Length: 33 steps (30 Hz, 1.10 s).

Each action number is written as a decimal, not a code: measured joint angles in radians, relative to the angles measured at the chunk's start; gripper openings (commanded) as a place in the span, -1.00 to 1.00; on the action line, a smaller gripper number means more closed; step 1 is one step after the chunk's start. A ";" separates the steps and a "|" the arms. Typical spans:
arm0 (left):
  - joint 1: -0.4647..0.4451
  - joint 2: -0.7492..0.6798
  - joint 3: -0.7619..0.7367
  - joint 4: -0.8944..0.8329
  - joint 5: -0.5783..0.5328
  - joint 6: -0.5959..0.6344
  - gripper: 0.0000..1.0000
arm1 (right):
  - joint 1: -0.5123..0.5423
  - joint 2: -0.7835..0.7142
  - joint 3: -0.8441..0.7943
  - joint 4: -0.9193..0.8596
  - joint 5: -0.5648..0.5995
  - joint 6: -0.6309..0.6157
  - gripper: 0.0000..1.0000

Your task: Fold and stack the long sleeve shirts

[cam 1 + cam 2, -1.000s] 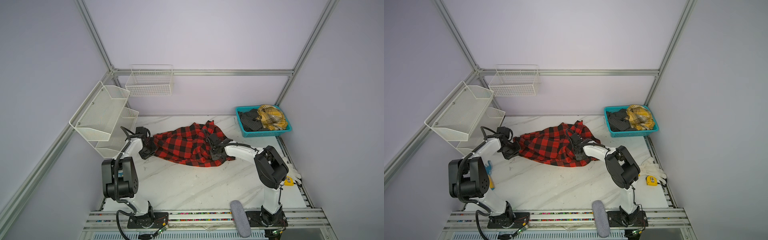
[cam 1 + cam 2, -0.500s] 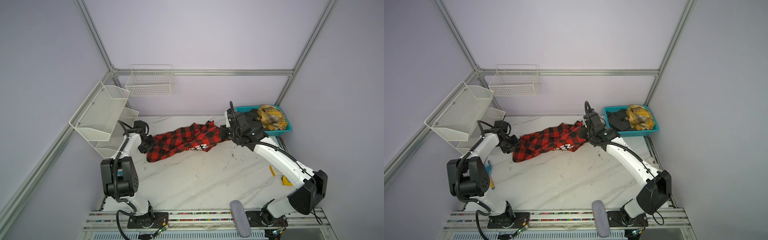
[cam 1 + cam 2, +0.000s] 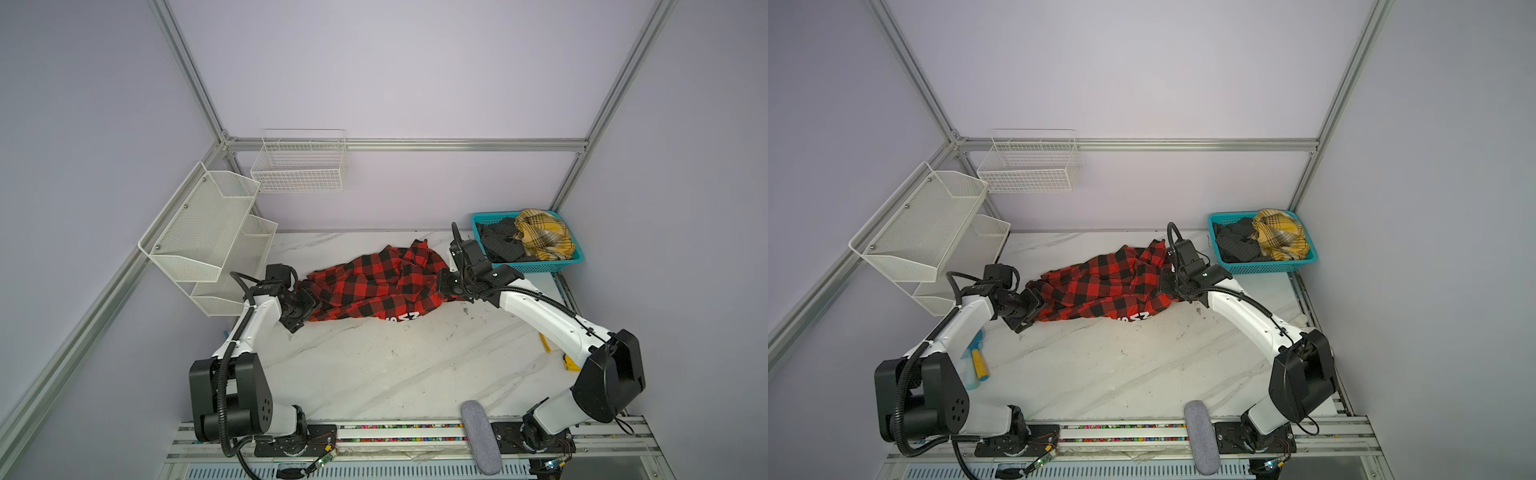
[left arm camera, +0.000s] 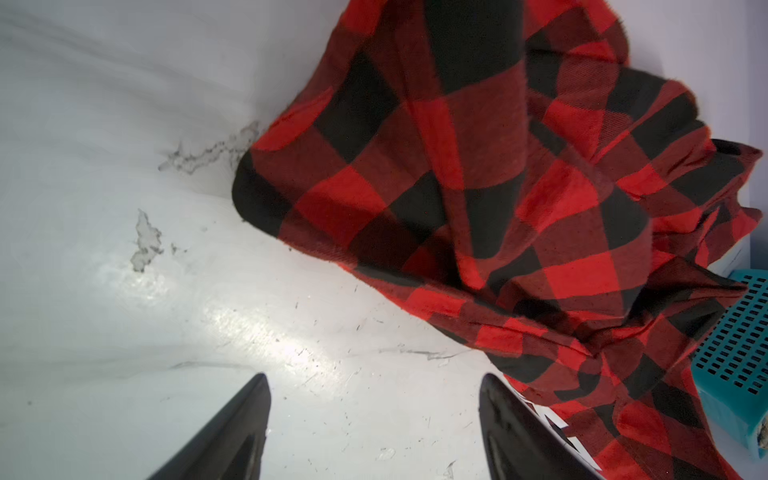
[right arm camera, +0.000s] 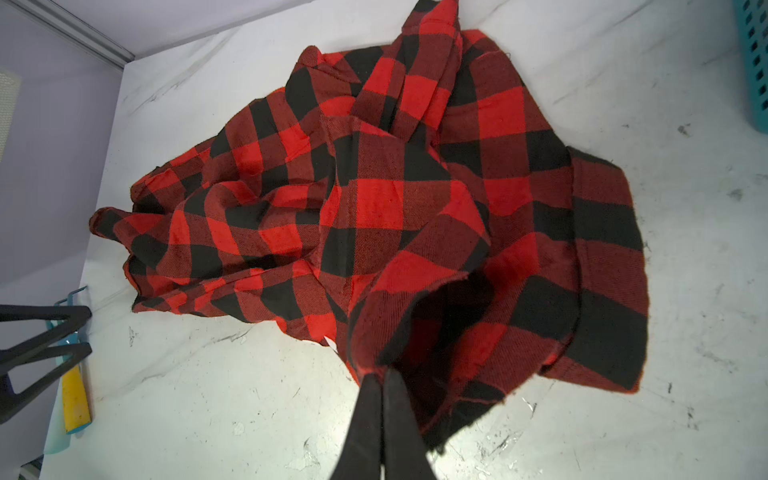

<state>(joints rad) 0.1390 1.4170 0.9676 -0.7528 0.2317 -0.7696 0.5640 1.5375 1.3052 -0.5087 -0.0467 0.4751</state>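
Observation:
The red-and-black check long sleeve shirt lies bunched across the back middle of the marble table, with white letters showing at its front hem. My left gripper is open at the shirt's left end; only bare table shows between its fingers, and the cloth lies just beyond them. My right gripper is shut on a hem edge at the shirt's right end, well above the table.
A teal basket at the back right holds a dark garment and a yellow plaid one. White mesh shelves stand at the left, with a wire basket on the back wall. A grey pad lies at the front edge and a yellow-handled tool front left.
My left gripper has opened and let go of the shirt's left end. The right gripper, still shut on the cloth, has risen, lifting the shirt's right end.

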 measured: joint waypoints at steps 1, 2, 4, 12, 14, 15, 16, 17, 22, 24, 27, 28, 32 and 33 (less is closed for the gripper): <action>0.004 0.004 -0.032 0.020 0.013 -0.016 0.58 | 0.000 0.000 0.000 0.001 0.000 0.003 -1.00; 0.011 0.011 -0.061 0.039 0.028 -0.034 0.58 | 0.000 0.000 0.000 0.001 -0.002 0.006 -1.00; 0.029 0.035 -0.099 0.068 0.056 -0.066 0.55 | 0.000 0.000 0.000 0.001 -0.003 0.009 -1.00; 0.063 0.115 -0.104 0.206 0.119 -0.131 0.52 | 0.000 -0.003 -0.001 0.002 -0.026 0.010 -1.00; 0.071 0.116 -0.104 0.214 0.120 -0.137 0.39 | 0.000 -0.011 -0.005 0.003 -0.029 0.010 -1.00; 0.074 0.118 -0.104 0.214 0.119 -0.140 0.32 | 0.000 -0.014 -0.008 0.004 -0.030 0.010 -1.00; 0.079 0.122 -0.104 0.215 0.118 -0.140 0.23 | 0.000 -0.019 -0.012 0.004 -0.031 0.010 -1.00; 0.085 0.132 -0.104 0.216 0.114 -0.139 0.16 | 0.000 -0.022 -0.014 0.003 -0.032 0.010 -1.00; 0.108 0.186 -0.101 0.223 0.103 -0.137 0.03 | 0.000 -0.023 -0.014 0.004 -0.033 0.011 -1.00; 0.110 0.187 -0.101 0.224 0.100 -0.137 -0.11 | 0.000 -0.024 -0.014 0.003 -0.033 0.011 -1.00; 0.111 0.193 -0.101 0.224 0.087 -0.130 -0.28 | 0.000 -0.027 -0.014 0.003 -0.033 0.011 -1.00; 0.112 0.196 -0.100 0.224 0.084 -0.129 -0.31 | 0.000 -0.027 -0.014 0.003 -0.033 0.011 -1.00; 0.115 0.229 -0.065 0.220 0.084 -0.114 -0.15 | 0.000 -0.036 -0.014 0.003 -0.033 0.013 -1.00; 0.115 0.241 -0.048 0.222 0.088 -0.110 0.00 | 0.000 -0.039 -0.014 0.003 -0.033 0.014 -1.00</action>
<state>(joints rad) 0.2543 1.6585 0.9195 -0.5312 0.3195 -0.8795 0.5640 1.4990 1.2911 -0.5060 -0.0799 0.4889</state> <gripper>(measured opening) 0.407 0.050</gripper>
